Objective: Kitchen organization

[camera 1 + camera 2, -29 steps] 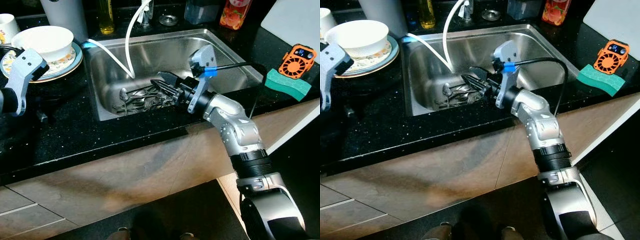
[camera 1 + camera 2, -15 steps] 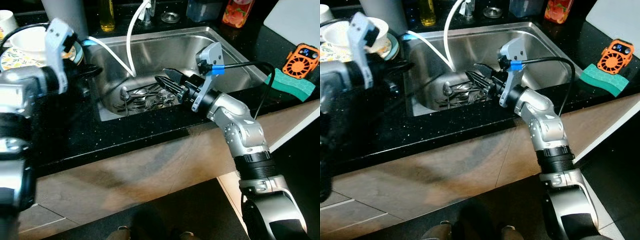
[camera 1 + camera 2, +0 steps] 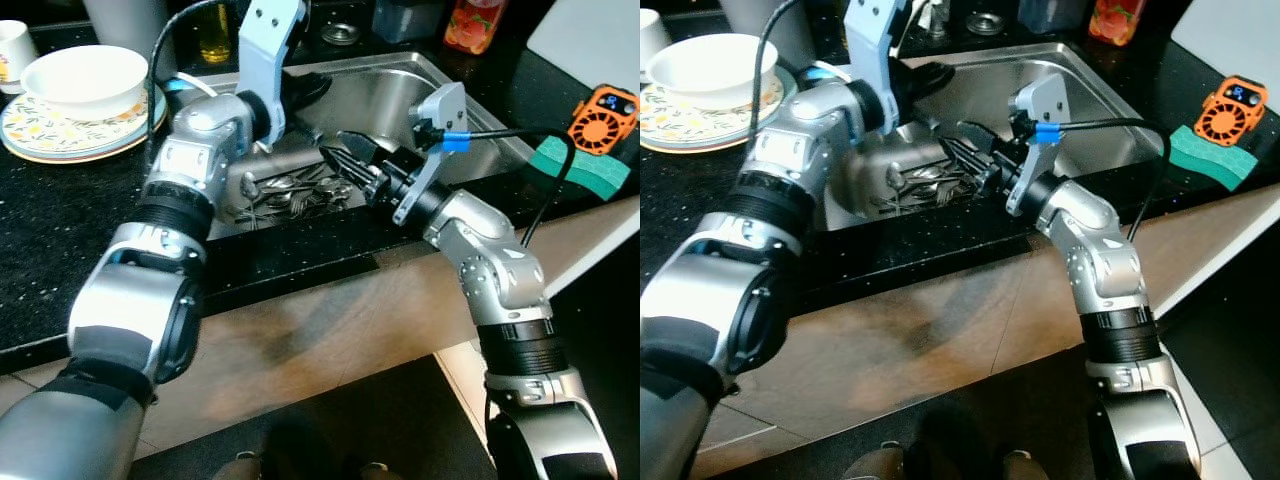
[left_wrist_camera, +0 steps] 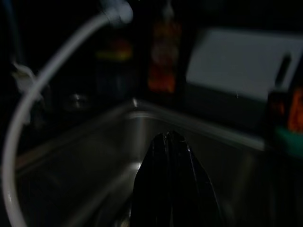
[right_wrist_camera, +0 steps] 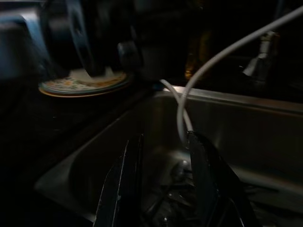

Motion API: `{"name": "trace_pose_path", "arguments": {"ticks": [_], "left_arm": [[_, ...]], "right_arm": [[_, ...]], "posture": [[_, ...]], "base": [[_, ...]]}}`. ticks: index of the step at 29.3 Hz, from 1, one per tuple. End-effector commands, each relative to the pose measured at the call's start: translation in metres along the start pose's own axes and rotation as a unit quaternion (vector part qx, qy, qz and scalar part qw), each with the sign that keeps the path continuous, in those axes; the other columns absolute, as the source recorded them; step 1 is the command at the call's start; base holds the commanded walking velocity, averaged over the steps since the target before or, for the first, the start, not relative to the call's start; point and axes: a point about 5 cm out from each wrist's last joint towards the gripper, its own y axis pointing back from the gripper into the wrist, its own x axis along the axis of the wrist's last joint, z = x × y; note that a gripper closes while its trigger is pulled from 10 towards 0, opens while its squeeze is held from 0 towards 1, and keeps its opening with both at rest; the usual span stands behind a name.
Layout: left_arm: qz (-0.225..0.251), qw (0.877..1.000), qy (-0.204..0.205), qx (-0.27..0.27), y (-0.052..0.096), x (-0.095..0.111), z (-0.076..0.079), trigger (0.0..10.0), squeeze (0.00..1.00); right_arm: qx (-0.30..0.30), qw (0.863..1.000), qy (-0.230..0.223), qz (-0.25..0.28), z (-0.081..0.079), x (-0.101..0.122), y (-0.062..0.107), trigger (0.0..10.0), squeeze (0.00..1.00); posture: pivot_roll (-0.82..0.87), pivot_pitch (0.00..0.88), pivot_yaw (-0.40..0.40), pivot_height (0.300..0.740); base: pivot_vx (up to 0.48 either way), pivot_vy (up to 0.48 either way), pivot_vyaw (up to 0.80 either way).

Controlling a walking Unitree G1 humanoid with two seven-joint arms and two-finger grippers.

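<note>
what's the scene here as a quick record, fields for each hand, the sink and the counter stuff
left hand: over the sink's back part, fingers together, holding nothing
right hand: over the cutlery, fingers apart, holding nothing
sink: steel, pile of cutlery on its floor, white hose hanging in
counter, robot's left: white bowl on patterned plates
counter, robot's right: green sponge, orange gadget

sink point(image 3: 480, 120): brushed steel, dull sheen
cutlery point(image 3: 290, 192): shiny metal
counter point(image 3: 70, 210): glossy black stone, speckled
bowl point(image 3: 85, 80): glazed white ceramic
sponge point(image 3: 575, 168): matt green foam
hose point(image 3: 902, 45): smooth white plastic
</note>
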Motion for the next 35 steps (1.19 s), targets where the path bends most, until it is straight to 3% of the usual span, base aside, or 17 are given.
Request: {"name": "trace_pose_path", "arguments": {"ticks": [1,4,6,7,10,14,18,20,21,22,23,24,26,27,30,32,35], "left_arm": [[0.016,0.999,0.002,0.033,0.001,0.006,-0.007,10.0,0.00],[-0.009,0.982,-0.121,0.145,0.014,0.004,-0.029,10.0,0.00],[-0.024,0.976,-0.145,0.163,0.018,0.001,-0.034,10.0,0.00],[-0.066,0.967,-0.144,0.201,0.031,-0.014,-0.048,10.0,0.00],[-0.080,0.965,-0.099,0.229,0.042,-0.025,-0.058,10.0,0.00],[-0.069,0.957,-0.044,0.280,0.061,-0.031,-0.071,10.0,0.00],[-0.036,0.944,-0.040,0.326,0.075,-0.026,-0.082,10.0,0.00],[-0.002,0.916,-0.026,0.400,0.096,-0.019,-0.098,10.0,0.00],[-0.002,0.916,-0.026,0.400,0.096,-0.019,-0.098,10.0,0.00],[0.009,0.898,-0.018,0.440,0.109,-0.016,-0.106,10.0,0.00],[0.014,0.882,-0.016,0.471,0.120,-0.014,-0.113,10.0,0.33],[0.019,0.864,-0.006,0.504,0.133,-0.013,-0.120,10.0,1.00],[0.028,0.841,0.004,0.540,0.153,-0.010,-0.127,10.0,1.00],[0.028,0.841,0.004,0.540,0.153,-0.010,-0.127,10.0,1.00],[0.035,0.799,0.017,0.600,0.182,-0.005,-0.135,10.0,1.00],[0.035,0.799,0.017,0.600,0.182,-0.005,-0.135,10.0,1.00],[0.046,0.744,0.073,0.662,0.209,0.000,-0.150,10.0,1.00]], "right_arm": [[-0.009,1.000,0.002,0.004,0.001,0.003,0.004,10.0,0.00],[-0.081,0.996,0.039,0.006,0.010,0.005,0.010,10.0,0.00],[-0.107,0.993,0.056,0.003,0.014,0.005,0.011,10.0,0.00],[-0.183,0.976,0.118,-0.017,0.028,0.005,0.017,10.0,0.00],[-0.233,0.959,0.155,-0.030,0.038,0.006,0.024,10.0,0.00],[-0.282,0.945,0.162,-0.023,0.044,0.010,0.034,10.0,0.00],[-0.295,0.943,0.155,-0.017,0.045,0.010,0.038,10.0,0.00],[-0.307,0.940,0.150,-0.015,0.045,0.007,0.042,10.0,0.00],[-0.307,0.940,0.150,-0.015,0.045,0.007,0.042,10.0,0.00],[-0.312,0.938,0.150,-0.015,0.044,0.005,0.043,10.0,0.00],[-0.314,0.937,0.149,-0.016,0.044,0.003,0.043,10.0,0.00],[-0.316,0.937,0.147,-0.016,0.044,0.002,0.044,10.0,0.00],[-0.318,0.937,0.139,-0.017,0.045,0.000,0.044,10.0,0.00],[-0.318,0.937,0.139,-0.017,0.045,0.000,0.044,10.0,0.00],[-0.321,0.937,0.137,-0.020,0.046,-0.002,0.045,10.0,0.00],[-0.321,0.937,0.137,-0.020,0.046,-0.002,0.045,10.0,0.00],[-0.323,0.937,0.134,-0.021,0.049,-0.003,0.045,10.0,0.00]], "posture": [[0.09,0.168,-0.001,0.740],[0.09,0.170,0.000,0.740],[0.09,0.170,0.000,0.740],[0.10,0.168,-0.002,0.740],[0.10,0.168,0.002,0.740],[0.10,0.164,0.008,0.740],[0.10,0.159,0.012,0.740],[0.11,0.154,0.013,0.740],[0.11,0.154,0.013,0.740],[0.11,0.154,0.013,0.740],[0.11,0.151,0.012,0.740],[0.12,0.150,0.008,0.740],[0.12,0.149,0.005,0.740],[0.12,0.149,0.005,0.740],[0.13,0.149,-0.004,0.740],[0.13,0.149,-0.004,0.740],[0.14,0.148,-0.019,0.740]], "base": [[0.000,0.000,0.00],[0.000,0.000,0.00],[0.000,0.000,0.00],[0.000,0.000,0.00],[0.000,0.000,0.00],[0.000,0.000,0.00],[0.000,0.000,0.00],[0.000,0.000,0.00],[0.000,0.000,0.00],[0.000,0.000,0.00],[0.000,0.000,0.00],[0.000,0.000,0.00],[0.000,0.000,0.00],[0.000,0.000,0.00],[0.000,0.000,0.00],[0.000,0.000,0.00],[0.000,0.000,0.00]]}}
